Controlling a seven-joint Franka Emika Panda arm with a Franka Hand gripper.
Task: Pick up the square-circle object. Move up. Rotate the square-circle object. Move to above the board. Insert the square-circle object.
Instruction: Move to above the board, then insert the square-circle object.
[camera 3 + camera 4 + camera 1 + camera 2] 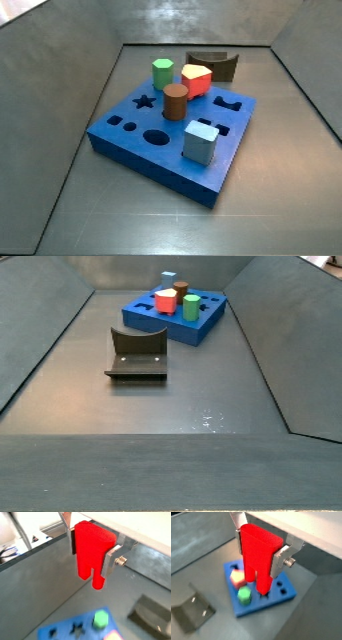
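My gripper [91,554] is shut on the square-circle object [90,547], a tall bright-red block with two prongs hanging below the silver fingers [111,561]. It is the same in both wrist views, with the gripper [260,557] holding the red block [256,554] in the air. The board [271,598], a thick blue slab with cut-out holes, lies below the block's prongs. It also shows low in a wrist view [63,631] and in both side views [134,140] [154,318]. Gripper and red block are out of both side views.
On the board stand a green peg [163,72], a squat red block with a white top [197,78], a brown cylinder [175,100] and a pale blue block [201,141]. The dark fixture [138,353] stands on the grey floor beside the board. Sloped grey walls enclose the floor.
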